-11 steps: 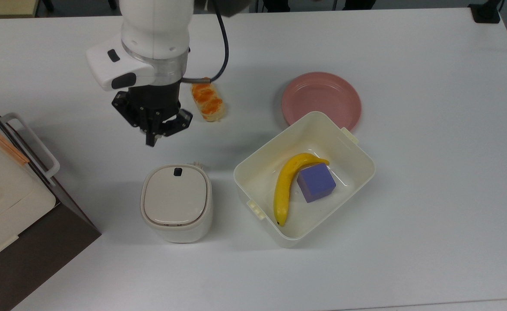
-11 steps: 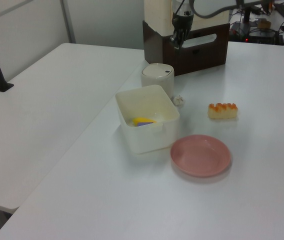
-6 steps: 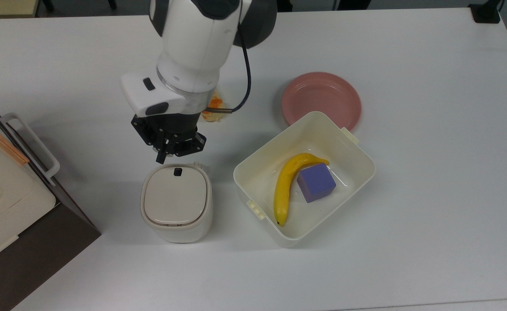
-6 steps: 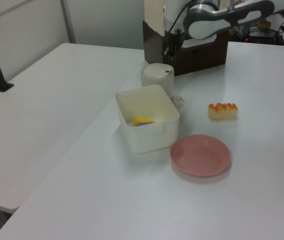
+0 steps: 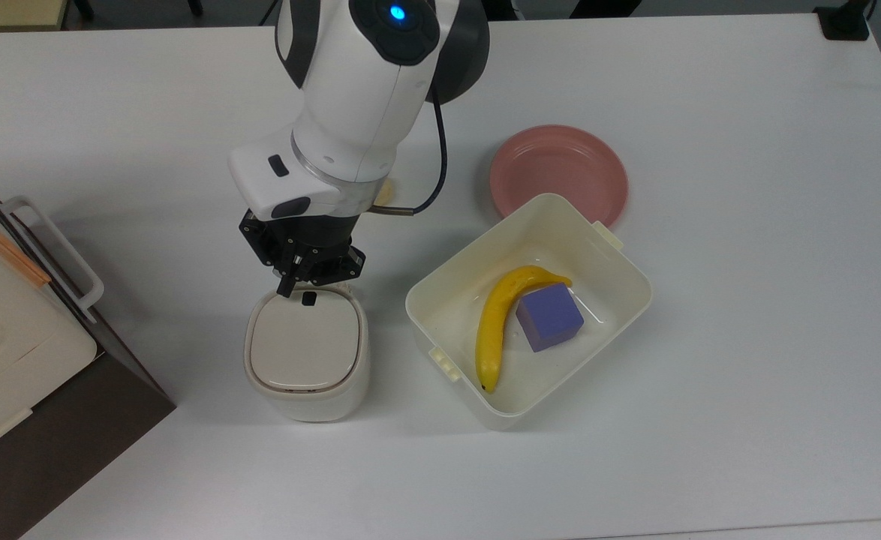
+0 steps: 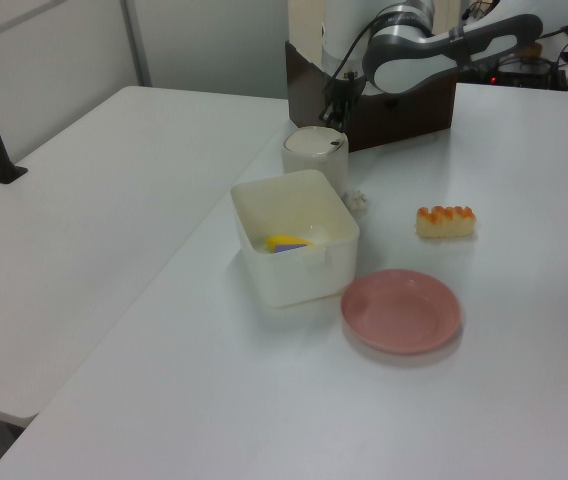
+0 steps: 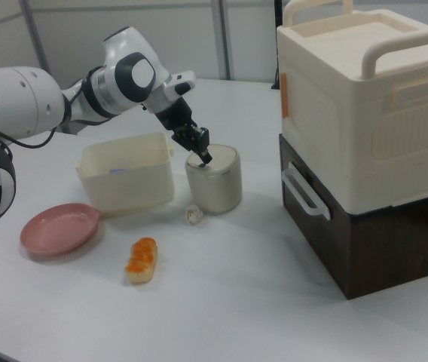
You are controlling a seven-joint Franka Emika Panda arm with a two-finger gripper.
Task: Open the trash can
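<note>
Stood on the white desk (image 5: 748,315): the trash can (image 5: 307,355), lid down, black button (image 5: 309,298) at the lid's far edge in the top view. Just beside it on the top view's right, not touching, the cream tub (image 5: 611,315), holding a banana (image 5: 494,322) and a purple block (image 5: 550,316). Beyond the tub's far corner, a pink plate (image 5: 560,171), partly overlapped by the tub rim. Hung over the can's far rim: the gripper (image 5: 287,288), jaws drawn narrow with nothing between them, tip just to the top view's left of the button; contact with the lid not possible to tell. In the right view, tip down at the lid's top (image 7: 203,160). Near the can on the top view's left, a dark cabinet (image 5: 80,405) with a cream box (image 7: 357,98) stacked on it, only a narrow lane of desk between. Lay apart on open desk in the left view: a glazed pastry (image 6: 445,221). Wide bare desk on the top view's right and near sides.
</note>
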